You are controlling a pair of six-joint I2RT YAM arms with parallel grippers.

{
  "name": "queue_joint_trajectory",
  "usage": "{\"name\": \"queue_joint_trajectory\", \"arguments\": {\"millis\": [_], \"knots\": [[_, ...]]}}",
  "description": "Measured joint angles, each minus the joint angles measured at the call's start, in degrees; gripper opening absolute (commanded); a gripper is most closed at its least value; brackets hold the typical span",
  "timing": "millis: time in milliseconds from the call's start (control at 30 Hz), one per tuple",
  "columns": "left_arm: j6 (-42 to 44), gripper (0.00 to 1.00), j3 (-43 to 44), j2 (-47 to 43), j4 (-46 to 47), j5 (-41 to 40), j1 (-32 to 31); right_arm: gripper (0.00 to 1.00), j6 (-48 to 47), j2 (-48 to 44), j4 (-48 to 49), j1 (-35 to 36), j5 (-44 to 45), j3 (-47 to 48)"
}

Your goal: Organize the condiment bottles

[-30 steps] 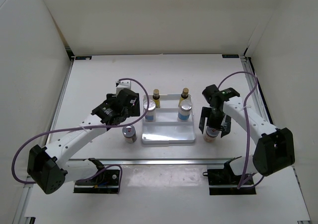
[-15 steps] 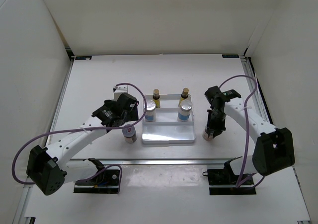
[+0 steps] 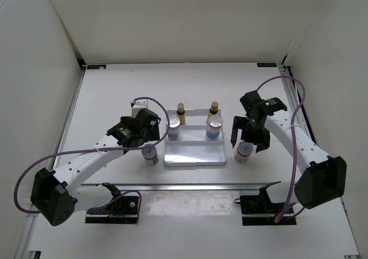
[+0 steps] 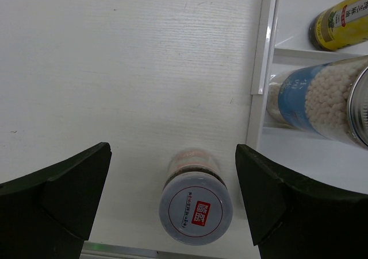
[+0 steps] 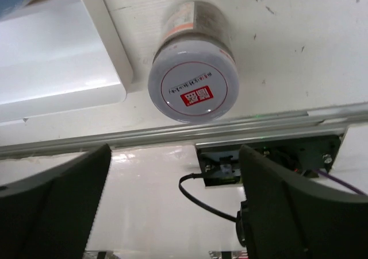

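Condiment bottles (image 3: pixel 214 128): six in view, four on the white stepped tray (image 3: pixel 192 153) and two on the counter (image 3: pixel 115 92) flanking it, all toward the middle of the near edge.
Tray rows: two yellow brown-capped bottles (image 3: pixel 181 114) stand on the step closest to the far edge, and two blue-labelled silver-capped bottles (image 3: pixel 173 128) on the next. The lowest step holds no bottle.
Left jar (image 3: pixel 150 154): upright on the counter, just beside the tray's left side.
Right jar (image 3: pixel 244 151): upright on the counter, just beside the tray's right side.
Right gripper (image 3: pixel 248 139): jaws spread wide and holding nothing, above the right jar and set slightly toward the far edge.
Left gripper (image 4: pixel 172 150): jaws wide apart and empty, hanging over the left jar, which sits between them in the wrist view.
Just changed: half a second ago the right jaws looked narrow and low at the right jar. Now they are splayed and the lid is in plain sight, with the jar in the same spot. The left arm has slid toward the near edge, onto its jar.
Meaning: neither jar is gripped. Both probably belong on the lowest step, so two placements remain.
Writing: each jar lid shows a red square with white characters, ringed in thin red, above a line of small print. The yellow and blue labels also carry characters. None of it is legible.
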Motion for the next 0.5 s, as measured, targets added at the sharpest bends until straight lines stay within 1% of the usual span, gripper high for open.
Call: {"name": "queue_joint_trajectory", "arguments": {"millis": [233, 500], "knots": [[0.5, 1.00, 0.0, -0.1, 0.0, -0.3, 0.0, 1.00, 0.1, 0.9, 0.0, -0.4, 0.9, 0.1], [1.1, 1.00, 0.0, -1.0, 0.0, -0.4, 0.0, 1.00, 0.0, 8.2, 4.5, -3.2, -0.5, -0.6]]}}
